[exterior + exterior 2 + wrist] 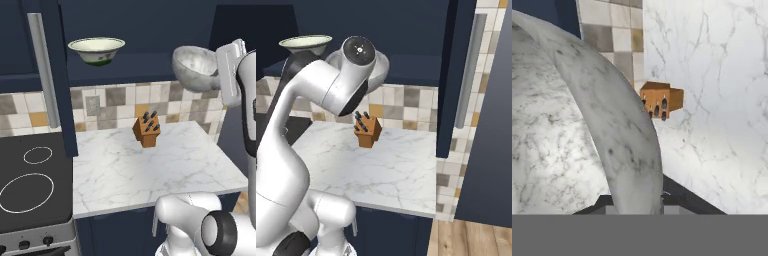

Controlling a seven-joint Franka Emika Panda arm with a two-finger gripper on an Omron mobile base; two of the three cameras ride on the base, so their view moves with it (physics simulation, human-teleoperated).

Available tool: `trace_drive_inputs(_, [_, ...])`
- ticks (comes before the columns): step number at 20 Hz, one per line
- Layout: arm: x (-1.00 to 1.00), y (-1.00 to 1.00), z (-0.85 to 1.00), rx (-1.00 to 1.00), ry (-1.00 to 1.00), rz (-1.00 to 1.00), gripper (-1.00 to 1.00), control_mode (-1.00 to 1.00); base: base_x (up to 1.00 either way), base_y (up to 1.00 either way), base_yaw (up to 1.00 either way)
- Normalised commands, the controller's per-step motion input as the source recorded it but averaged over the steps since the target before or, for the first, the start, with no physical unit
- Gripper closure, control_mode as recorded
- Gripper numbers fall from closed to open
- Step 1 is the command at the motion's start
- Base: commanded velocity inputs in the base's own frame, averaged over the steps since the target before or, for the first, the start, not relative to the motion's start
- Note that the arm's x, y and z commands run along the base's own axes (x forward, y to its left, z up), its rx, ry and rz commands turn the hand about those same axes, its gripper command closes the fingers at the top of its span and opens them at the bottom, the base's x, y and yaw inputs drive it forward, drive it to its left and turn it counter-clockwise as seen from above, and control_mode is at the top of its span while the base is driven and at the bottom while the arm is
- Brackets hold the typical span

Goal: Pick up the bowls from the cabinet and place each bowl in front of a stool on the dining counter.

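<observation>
The grey-white marbled bowl hung tipped on its side in the air above the marble worktop, its rim clamped between the gripper's fingers, which closed on the bowl's wall at the bottom of the hand view. The cream and green bowl sat upright in the open navy cabinet, well left of the held one, with a wooden knife block on the worktop below

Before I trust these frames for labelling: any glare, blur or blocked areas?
Left base view: sharp, evenly lit, no glare, marble bowl clear. Right base view: the arm hides most of that bowl and part of the green bowl. Hand view: the marble bowl looms huge and close, crowding the frame; the knife block stays crisp.
</observation>
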Motion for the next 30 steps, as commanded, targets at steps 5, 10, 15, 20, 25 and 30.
trace_drive_inputs(5, [-0.58,0.07,0.0,0.0,0.23,0.0,1.0,-1.0,0.0,0.0,0.0])
trace_drive_inputs(10, [-0.19,0.32,-0.02,-0.02,0.14,0.0,1.0,-1.0,0.0,0.0,0.0])
trace_drive_inputs(15, [-0.22,0.27,-0.12,-0.02,0.04,0.03,1.0,-1.0,0.0,0.0,0.0])
trace_drive_inputs(20, [-0.39,0.15,-0.2,-0.06,0.0,0.0,1.0,-1.0,0.0,0.0,0.0])
trace_drive_inputs(25, [-0.17,0.09,-0.02,-0.01,0.0,0.0,1.0,-1.0,0.0,0.0,0.0])
trace_drive_inputs(30, [-0.03,0.16,0.0,-0.02,0.0,0.0,1.0,-1.0,0.0,0.0,0.0])
